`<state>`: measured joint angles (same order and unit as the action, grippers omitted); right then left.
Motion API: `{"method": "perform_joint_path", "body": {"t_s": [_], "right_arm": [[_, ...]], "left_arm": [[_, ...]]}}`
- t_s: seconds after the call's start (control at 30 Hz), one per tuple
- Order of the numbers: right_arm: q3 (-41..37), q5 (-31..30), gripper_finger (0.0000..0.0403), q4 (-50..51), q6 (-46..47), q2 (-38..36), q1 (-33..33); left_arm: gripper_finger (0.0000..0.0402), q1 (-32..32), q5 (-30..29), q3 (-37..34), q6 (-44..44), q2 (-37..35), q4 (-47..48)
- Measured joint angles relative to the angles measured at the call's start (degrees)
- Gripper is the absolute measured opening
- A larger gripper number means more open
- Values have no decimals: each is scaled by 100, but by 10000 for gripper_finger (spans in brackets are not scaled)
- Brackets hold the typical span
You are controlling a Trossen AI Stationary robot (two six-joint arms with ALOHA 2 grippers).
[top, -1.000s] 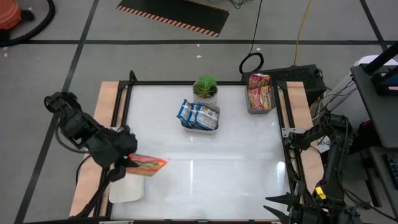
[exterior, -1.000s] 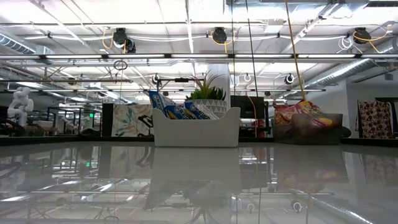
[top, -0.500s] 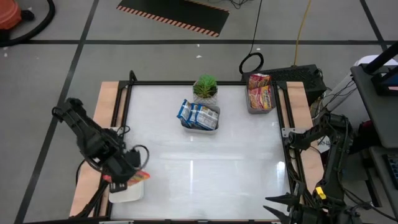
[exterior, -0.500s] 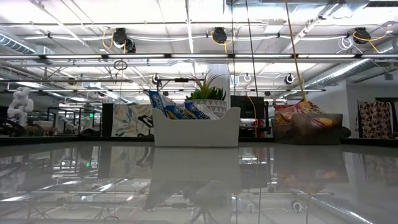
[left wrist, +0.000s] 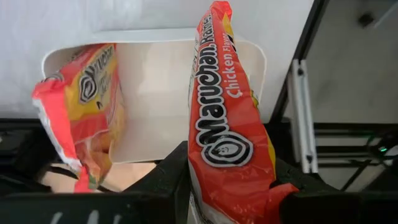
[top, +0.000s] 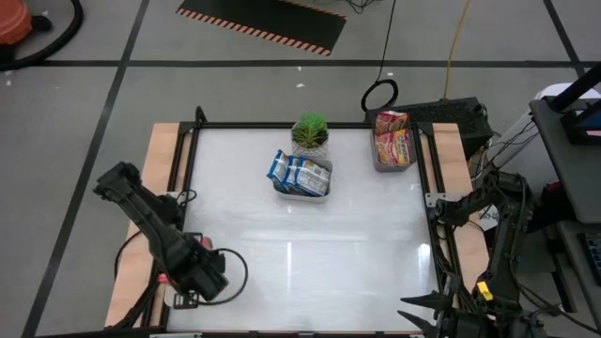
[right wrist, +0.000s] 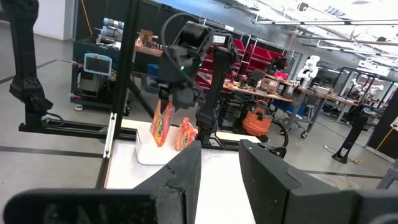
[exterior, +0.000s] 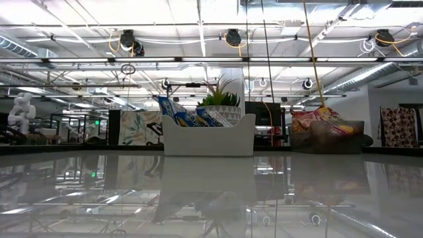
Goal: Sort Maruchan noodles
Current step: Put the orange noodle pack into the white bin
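Observation:
My left gripper [top: 192, 277] hangs over the white tray [left wrist: 155, 93] at the table's near left corner, shut on an orange-red Maruchan noodle packet [left wrist: 227, 124]. A second orange-red packet [left wrist: 81, 106] stands on end in that tray and leans on its side wall. The right wrist view shows both packets [right wrist: 163, 121] [right wrist: 185, 134] from across the table. Blue-white packets [top: 300, 171] stand in a white tray [exterior: 208, 135] at the far middle. Pink-red packets [top: 392, 141] lie in a grey tray [exterior: 327, 135] at the far right. My right gripper [right wrist: 217, 165] waits open off the near right corner. My left gripper pinches one short end of the orange-red packet [left wrist: 231, 186] between its two fingers [left wrist: 174, 177]. The fingers come from above, pointing steeply down. The packet hangs lengthwise below them into the white tray. Whether its lower end [left wrist: 214, 15] touches the tray, I cannot tell.
A small potted plant [top: 310, 131] stands just behind the middle tray. A black frame [top: 282, 125] runs round the glossy white tabletop, with wooden strips [top: 161, 150] along its left and right sides. The middle and near parts of the tabletop [top: 310, 253] are bare.
My left gripper has gone toward the table's near edge and down, tipping from a shallow slant to pointing steeply down. The orange-red packet went with it, swinging from lying flat over the table to hanging on end over the near left tray.

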<state>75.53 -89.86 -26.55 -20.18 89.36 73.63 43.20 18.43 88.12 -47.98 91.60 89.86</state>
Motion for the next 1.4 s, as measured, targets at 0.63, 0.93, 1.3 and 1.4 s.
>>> {"method": "perform_joint_path", "body": {"t_s": [0.63,0.93,1.3,1.4], "right_arm": [[0,0,102,0,66,0,0],[0,-2,102,0,66,0,0],[0,0,102,1,107,0,-13],[0,0,102,2,107,0,-13]], "left_arm": [[123,470,843,-625,-787,298,5],[122,590,802,-906,-1005,298,-45],[122,643,590,-894,-291,296,-8],[122,634,567,-894,-287,296,2]]}}
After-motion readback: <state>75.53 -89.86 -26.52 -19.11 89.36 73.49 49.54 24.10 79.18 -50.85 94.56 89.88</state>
